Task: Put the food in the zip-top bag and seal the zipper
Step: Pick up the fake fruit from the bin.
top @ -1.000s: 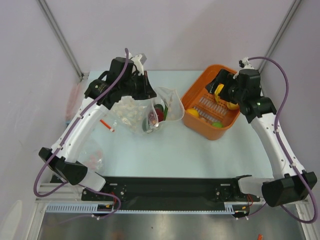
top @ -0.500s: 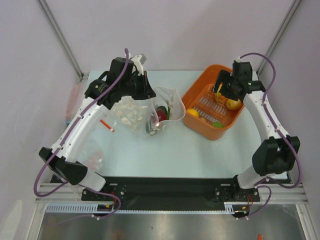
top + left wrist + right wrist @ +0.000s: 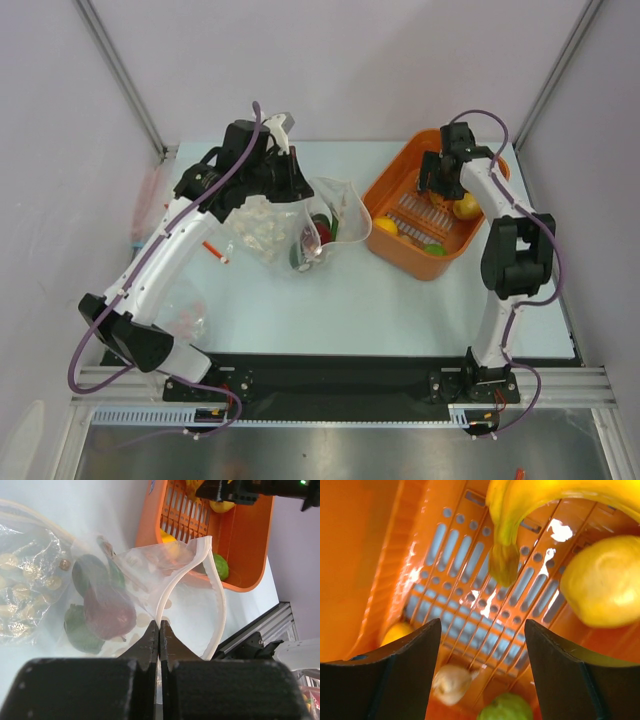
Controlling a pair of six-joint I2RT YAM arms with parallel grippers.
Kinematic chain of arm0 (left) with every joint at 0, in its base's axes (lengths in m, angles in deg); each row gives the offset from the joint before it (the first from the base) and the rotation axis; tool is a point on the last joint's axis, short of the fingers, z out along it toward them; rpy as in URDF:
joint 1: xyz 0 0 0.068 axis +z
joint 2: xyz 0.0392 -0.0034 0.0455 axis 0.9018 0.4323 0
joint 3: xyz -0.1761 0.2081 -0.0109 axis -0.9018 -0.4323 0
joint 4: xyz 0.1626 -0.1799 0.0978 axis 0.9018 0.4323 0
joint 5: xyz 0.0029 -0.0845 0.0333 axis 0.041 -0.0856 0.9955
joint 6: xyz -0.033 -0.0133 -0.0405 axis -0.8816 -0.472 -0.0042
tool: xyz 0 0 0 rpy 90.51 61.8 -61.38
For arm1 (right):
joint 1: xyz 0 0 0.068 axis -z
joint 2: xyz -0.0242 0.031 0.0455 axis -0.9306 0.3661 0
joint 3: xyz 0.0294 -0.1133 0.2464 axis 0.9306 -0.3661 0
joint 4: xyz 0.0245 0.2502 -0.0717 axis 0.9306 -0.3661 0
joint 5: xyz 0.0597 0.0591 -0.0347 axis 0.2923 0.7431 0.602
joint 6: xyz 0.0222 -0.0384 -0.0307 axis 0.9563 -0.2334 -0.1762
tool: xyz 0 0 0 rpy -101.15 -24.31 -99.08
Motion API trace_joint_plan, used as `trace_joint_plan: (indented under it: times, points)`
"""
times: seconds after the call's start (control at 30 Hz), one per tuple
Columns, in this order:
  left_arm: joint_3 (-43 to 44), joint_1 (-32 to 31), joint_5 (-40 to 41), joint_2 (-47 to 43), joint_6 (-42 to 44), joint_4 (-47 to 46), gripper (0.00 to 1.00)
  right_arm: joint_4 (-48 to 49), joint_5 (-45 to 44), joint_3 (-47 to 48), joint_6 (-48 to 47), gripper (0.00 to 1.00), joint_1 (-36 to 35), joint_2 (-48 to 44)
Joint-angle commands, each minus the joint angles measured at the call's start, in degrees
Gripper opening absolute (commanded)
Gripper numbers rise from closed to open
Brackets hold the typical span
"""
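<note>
Nearest the arm bases, a crumpled clear bag lies on the table beside the left arm's lower link.

Beyond it, left of centre, the zip-top bag lies on the table. Its dotted body is to the left and its mouth faces right, toward the orange basket. The mouth stands open and the zipper is unsealed, curving round the opening as a pale strip.

The left gripper has its fingers pressed together, pinching the bag's mouth edge and holding it up off the table.

Through the plastic the bag shows a dark red apple, a green avocado just beside it, and a darker green piece whose kind cannot be told.

Farther back and to the right, the basket sits just beside the bag's mouth, with the rest of the food in it. One lemon lies at the corner nearest the bag, and a lime at the near corner. A second lemon lies toward the right wall, and the banana is at the far side. A small pale item also rests on the slotted floor; it cannot be identified.

The right gripper is down inside the basket with its fingers spread and nothing between them. The banana's tip lies just past the fingertips, and the second lemon is beside the right finger.
</note>
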Motion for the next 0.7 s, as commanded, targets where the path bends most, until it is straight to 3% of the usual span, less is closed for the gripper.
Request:
trace_joint_plan:
  times: [0.0,0.3,0.47,0.5,0.53,0.67]
  points:
    - [-0.52,0.49,-1.61,-2.88,-0.28,-4.61,0.0,-0.05,-1.67,5.66,-2.81,0.72,0.53,4.54]
    - [0.0,0.48,-1.43,-2.27,0.15,-4.18,0.0,-0.84,-3.25,14.53,-3.17,0.66,1.06,15.0]
    - [0.88,0.49,-1.26,-1.91,0.94,-2.6,0.0,-1.9,-5.01,15.69,-3.69,0.43,0.97,16.94]
    - [1.23,0.49,-1.34,-1.74,1.03,-2.42,0.0,-2.16,-5.01,15.6,-3.61,0.36,1.05,16.86]
    - [1.23,0.4,-1.34,-1.65,1.29,-2.24,0.0,-2.34,-4.75,15.51,-3.61,0.2,1.06,16.59]
    - [2.2,0.48,-1.52,-1.12,1.74,-1.45,0.0,-0.15,-0.81,12.53,-3.43,0.02,1.14,12.12]
